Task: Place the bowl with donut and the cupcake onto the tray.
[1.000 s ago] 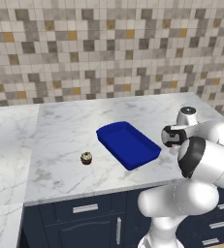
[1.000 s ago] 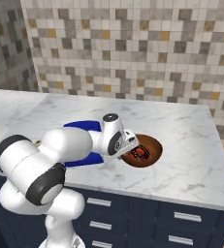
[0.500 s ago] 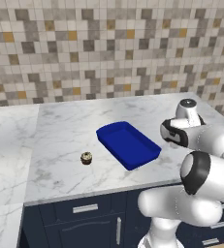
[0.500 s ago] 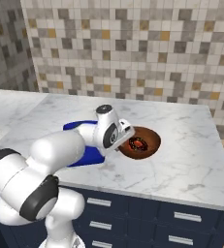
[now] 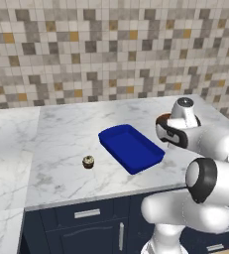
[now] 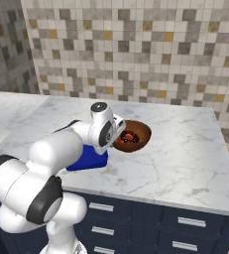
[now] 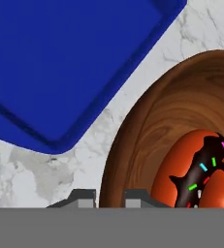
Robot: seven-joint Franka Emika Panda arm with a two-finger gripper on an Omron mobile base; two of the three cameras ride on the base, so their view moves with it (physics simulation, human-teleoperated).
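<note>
Gripping bowl [image 7: 147,131] rim, end effector [image 7: 110,196] beside tray [image 7: 60,72].

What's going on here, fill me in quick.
The white arm's gripper has its fingertips astride the near rim of the round brown bowl holding a reddish-orange sprinkled donut, beside the empty deep blue rectangular tray. The tiny cupcake sits alone on the marble counter, left of the tray.
</note>
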